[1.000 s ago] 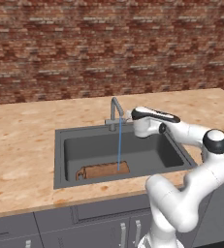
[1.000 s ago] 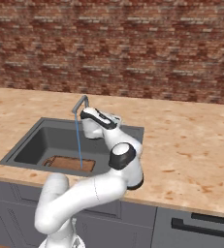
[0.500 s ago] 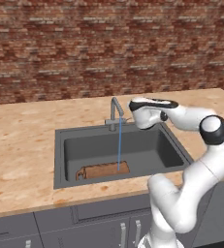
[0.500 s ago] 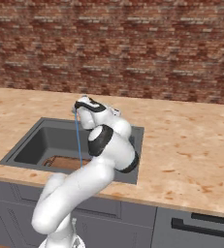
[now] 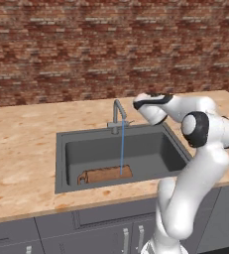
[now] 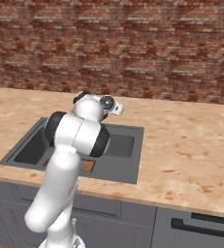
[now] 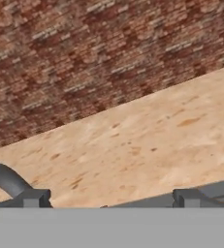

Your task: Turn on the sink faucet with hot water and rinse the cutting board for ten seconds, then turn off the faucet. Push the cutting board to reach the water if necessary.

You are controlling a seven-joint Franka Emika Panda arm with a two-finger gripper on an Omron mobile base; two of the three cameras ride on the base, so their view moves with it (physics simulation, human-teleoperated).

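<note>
The grey faucet [image 5: 117, 115] stands at the sink's [image 5: 60, 163] back rim, and a thin blue water [image 5: 122, 149] stream falls from its spout. It lands on the reddish-brown cutting board [image 5: 105, 174], which lies flat near the basin's front wall. My gripper [image 5: 137, 104] hovers just right of the spout's top, above the back rim, pointing toward the back wall. In the hand view the fingertips [image 7: 33, 197] stand far apart, so the gripper [image 7: 111, 198] is open with nothing between them. The faucet's curved spout [image 7: 2, 178] lies beside the left tip. A corner of the board [image 6: 88, 165] peeks past my arm.
A speckled tan counter [image 5: 22, 149] surrounds the sink, and a red brick wall [image 5: 86, 49] runs behind it. Grey cabinet fronts [image 5: 101, 223] sit below the counter edge. My elbow and forearm [image 6: 77, 135] stand over the basin's right half.
My hand has lifted a little and turned beside the spout while the elbow swung up and inward. The water keeps running onto the board, which has not moved.
</note>
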